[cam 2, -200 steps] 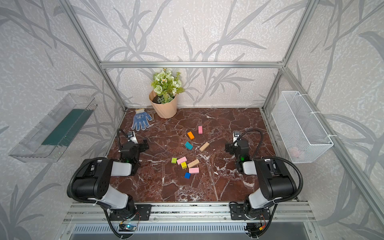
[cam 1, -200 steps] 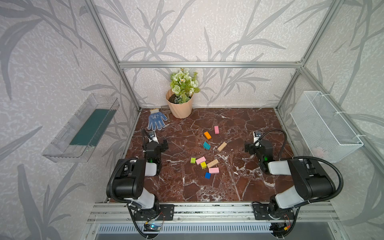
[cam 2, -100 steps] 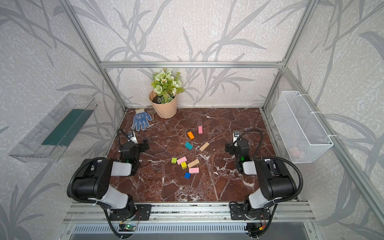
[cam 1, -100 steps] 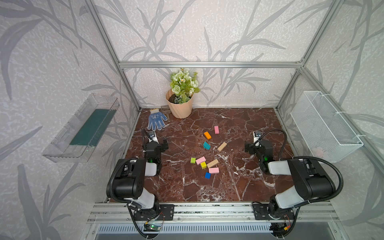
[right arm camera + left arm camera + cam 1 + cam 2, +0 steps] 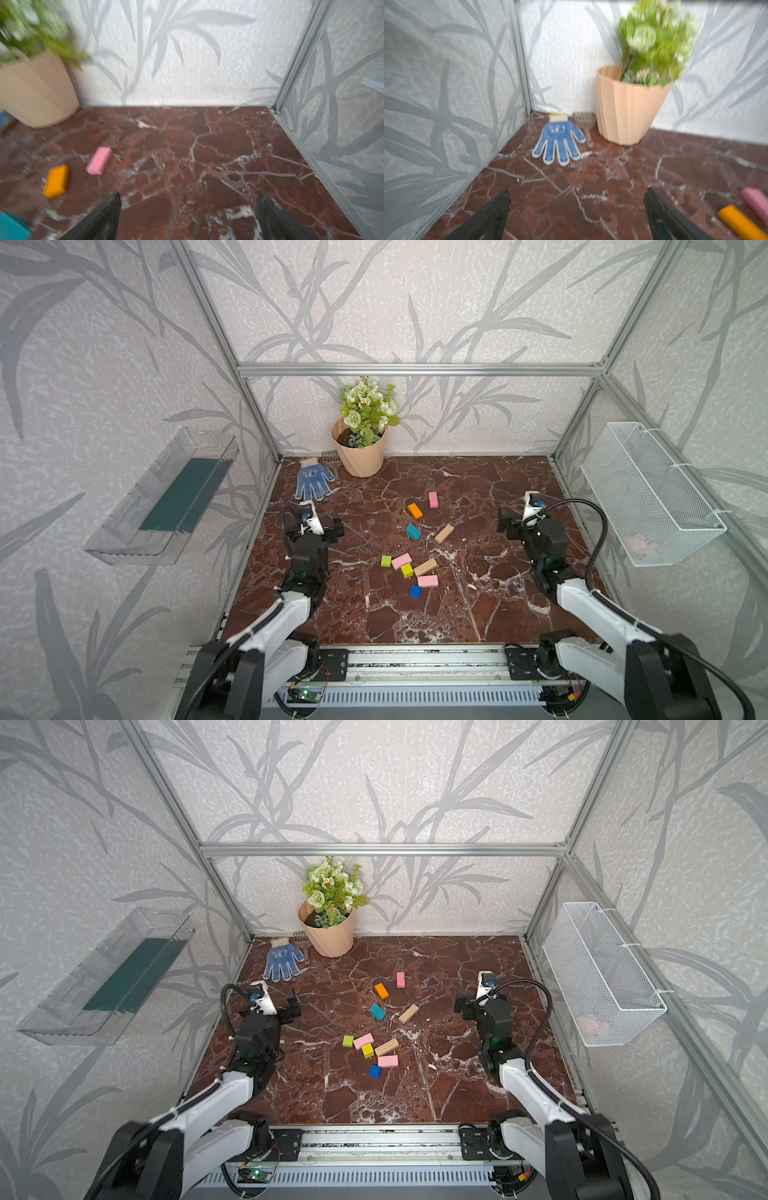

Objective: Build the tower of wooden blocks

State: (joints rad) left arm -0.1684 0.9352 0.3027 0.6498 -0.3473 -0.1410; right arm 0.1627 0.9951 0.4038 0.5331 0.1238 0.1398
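Ten blocks lie scattered, unstacked, at mid-frame in both top views. Left gripper and right gripper: jaws spread wide, both empty.

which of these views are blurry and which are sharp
Both top views are sharp and evenly lit, the orange block crisp-edged; the left wrist view is smeared, worst on the flowers, while the blue glove reads clearly; the right wrist view is soft throughout, the pink block fuzzy-edged.
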